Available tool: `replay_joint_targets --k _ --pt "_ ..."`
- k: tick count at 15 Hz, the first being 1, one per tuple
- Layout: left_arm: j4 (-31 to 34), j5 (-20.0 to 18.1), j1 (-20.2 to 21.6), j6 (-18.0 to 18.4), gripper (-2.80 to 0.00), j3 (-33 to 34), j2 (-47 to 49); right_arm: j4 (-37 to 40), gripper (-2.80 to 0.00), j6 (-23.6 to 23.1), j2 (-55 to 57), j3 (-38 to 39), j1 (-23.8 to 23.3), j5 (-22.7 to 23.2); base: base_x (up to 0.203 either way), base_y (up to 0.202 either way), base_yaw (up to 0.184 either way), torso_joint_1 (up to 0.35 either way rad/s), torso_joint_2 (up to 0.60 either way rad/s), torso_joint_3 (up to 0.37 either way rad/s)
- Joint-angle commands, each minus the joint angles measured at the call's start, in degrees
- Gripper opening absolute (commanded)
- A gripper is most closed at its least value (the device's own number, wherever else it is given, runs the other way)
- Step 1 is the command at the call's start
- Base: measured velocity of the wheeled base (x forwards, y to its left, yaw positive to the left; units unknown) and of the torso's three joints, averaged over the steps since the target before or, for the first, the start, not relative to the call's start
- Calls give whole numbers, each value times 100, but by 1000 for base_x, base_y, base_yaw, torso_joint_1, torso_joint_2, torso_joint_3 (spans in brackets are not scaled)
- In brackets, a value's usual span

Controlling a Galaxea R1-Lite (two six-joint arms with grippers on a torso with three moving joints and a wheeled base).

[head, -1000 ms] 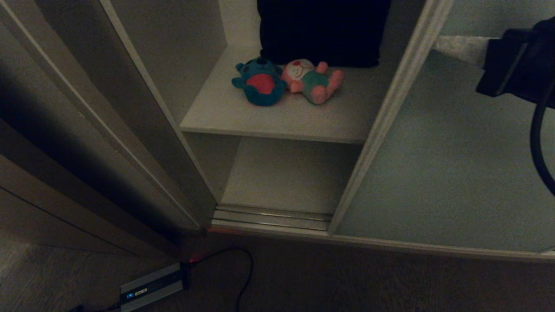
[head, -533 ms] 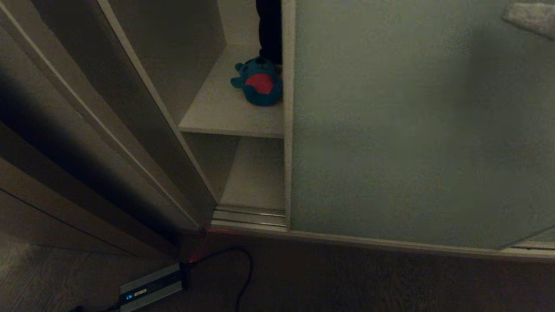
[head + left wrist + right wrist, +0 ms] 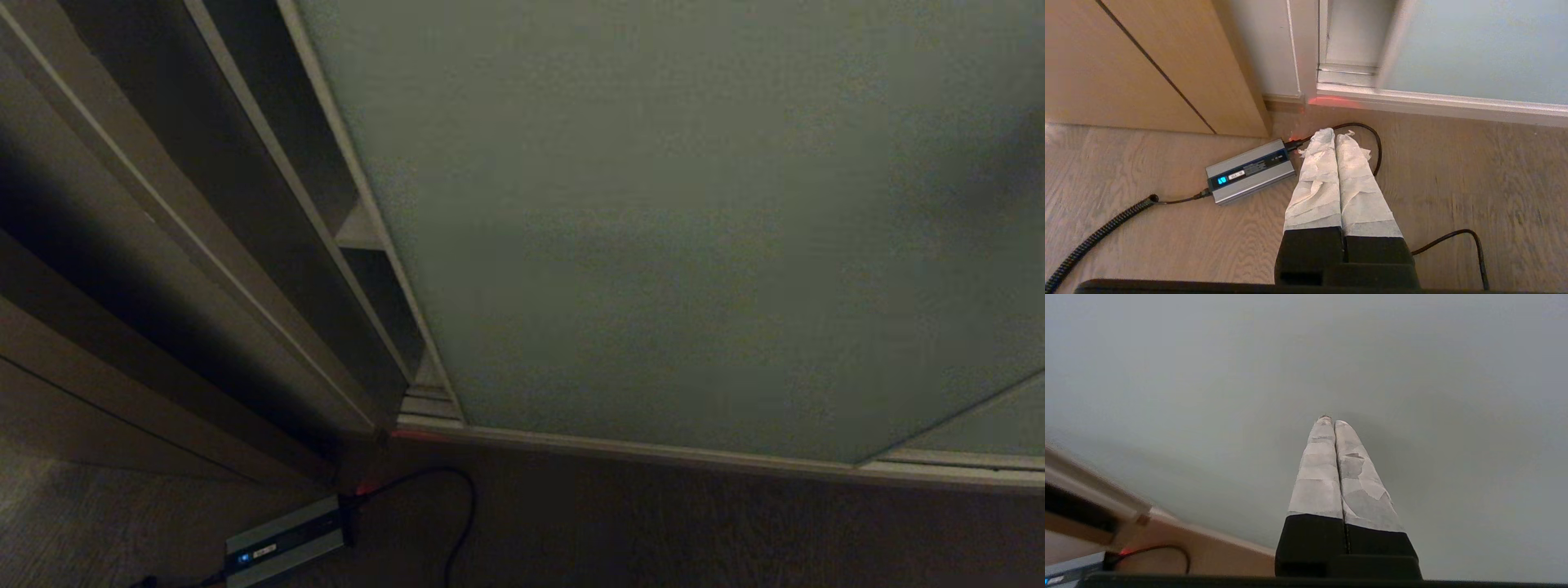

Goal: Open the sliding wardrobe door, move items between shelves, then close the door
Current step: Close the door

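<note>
The sliding wardrobe door (image 3: 669,229), a pale grey-green panel, covers nearly the whole opening; only a narrow slit stays at its left edge, where a sliver of a shelf (image 3: 359,237) shows. The items are hidden behind it. My right gripper (image 3: 1333,421) is shut and empty, its taped fingertips at or very close to the door's face (image 3: 1412,375); it is outside the head view. My left gripper (image 3: 1334,133) is shut and empty, parked low over the wooden floor, pointing toward the wardrobe's bottom track (image 3: 1347,75).
A grey power box (image 3: 1251,171) with a lit blue display lies on the floor (image 3: 1453,179) near the wardrobe's left corner, with a black cable (image 3: 1376,139) looping by my left gripper and a coiled cord (image 3: 1098,234). A brown wooden panel (image 3: 1126,61) stands left.
The door has slid left across the opening, covering first the pink toy, then the teal bear and the shelves. My right arm has left the head view.
</note>
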Motion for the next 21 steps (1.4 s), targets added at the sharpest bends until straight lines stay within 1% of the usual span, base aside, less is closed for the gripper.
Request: replay_joint_targets --k 1,2,3,6,8,9,10,12,13,15,16,17,19,21 --pt "4 -1 3 -2 -280 1 7 8 -280 54 -203 -56 -326 9 0 0 0 0 0 0" --pt "4 -1 3 -2 -280 1 7 26 -280 96 -288 -57 -660 14 0 0 0 0 0 0" --pt "4 -1 1 -2 -280 1 7 43 -280 145 -339 -37 -1144 12 0 0 0 0 0 0" --pt "4 -1 1 -2 -280 1 7 9 -280 416 -471 172 -3110 3 0 0 0 0 0 0" --pt "4 -1 3 -2 -280 1 7 -316 -280 595 -422 532 -4180 10 0 0 0 0 0 0" --pt "4 -1 -3 -2 -280 1 7 -622 -280 725 -301 710 -4603 21 0 0 0 0 0 0" --pt "4 -1 3 -2 -280 1 7 -912 -280 834 -114 806 -4858 62 0 0 0 0 0 0" --pt "4 -1 -6 -2 -280 1 7 -1282 -280 934 420 826 -4979 523 0 0 0 0 0 0" --pt "4 -1 3 -2 -280 1 7 -1433 -280 969 680 834 -4957 759 0 0 0 0 0 0" --pt "4 -1 3 -2 -280 1 7 -1707 -280 1217 1311 762 -4903 1289 0 0 0 0 0 0" --pt "4 -1 3 -2 -280 1 7 -1861 -280 1301 1601 691 -4898 1481 0 0 0 0 0 0" --pt "-2 -1 3 -2 -280 1 7 -2040 -280 1357 1916 603 -4898 1620 0 0 0 0 0 0" --pt "4 -1 3 -2 -280 1 7 -2343 -280 1411 2338 401 -4898 1743 0 0 0 0 0 0" --pt "4 -1 -4 -2 -280 1 7 -2399 -280 1451 2350 256 -4884 1793 0 0 0 0 0 0"
